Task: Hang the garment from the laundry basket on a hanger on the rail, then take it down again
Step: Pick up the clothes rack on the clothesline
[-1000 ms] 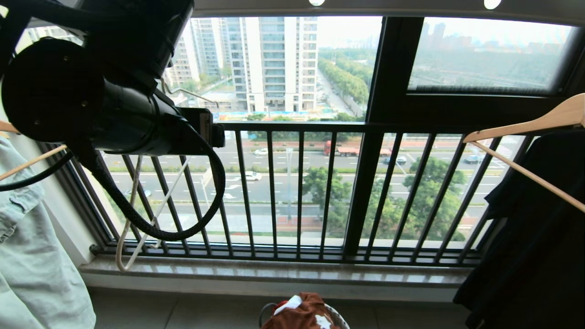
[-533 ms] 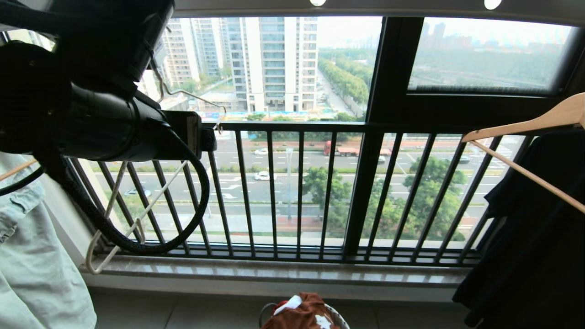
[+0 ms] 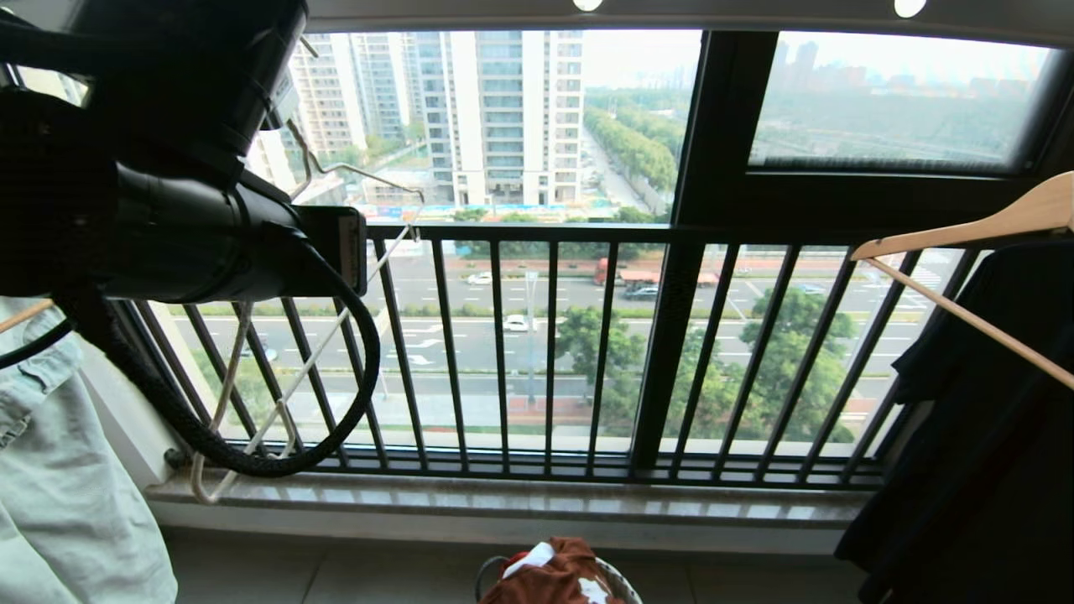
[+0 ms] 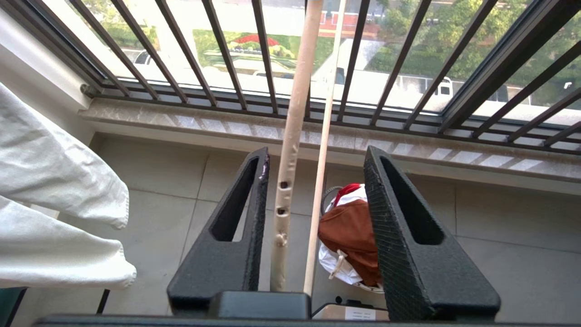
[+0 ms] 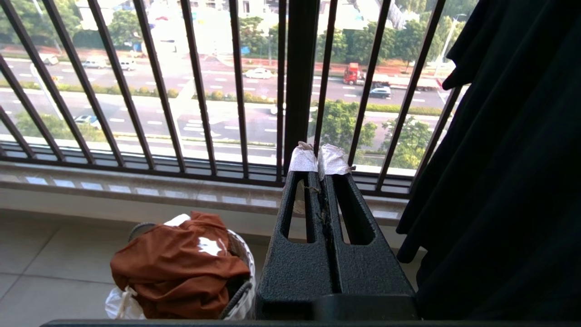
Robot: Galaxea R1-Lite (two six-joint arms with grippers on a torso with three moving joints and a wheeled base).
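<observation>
The rust-brown garment (image 3: 554,577) lies bunched in the laundry basket (image 3: 487,572) on the floor under the window. It also shows in the right wrist view (image 5: 177,268) and, below the fingers, in the left wrist view (image 4: 349,227). My left arm (image 3: 168,226) is raised at the upper left. The cream-white hanger (image 3: 319,352) hangs slanted beside it. My left gripper (image 4: 316,152) is open, with two bars of the hanger (image 4: 290,136) running between its jaws, close to one finger and clear of the other. The grey rail (image 3: 738,13) crosses overhead. My right gripper (image 5: 317,159) is shut and empty.
A pale green denim garment (image 3: 59,470) hangs at the left. A black garment (image 3: 965,419) on a wooden hanger (image 3: 965,226) hangs at the right. The black balcony railing (image 3: 545,335) and a stone sill (image 3: 503,499) stand behind the basket.
My left arm has drawn a little to the left in the head view. The hanger has shifted with it, its lower end swinging left and partly back.
</observation>
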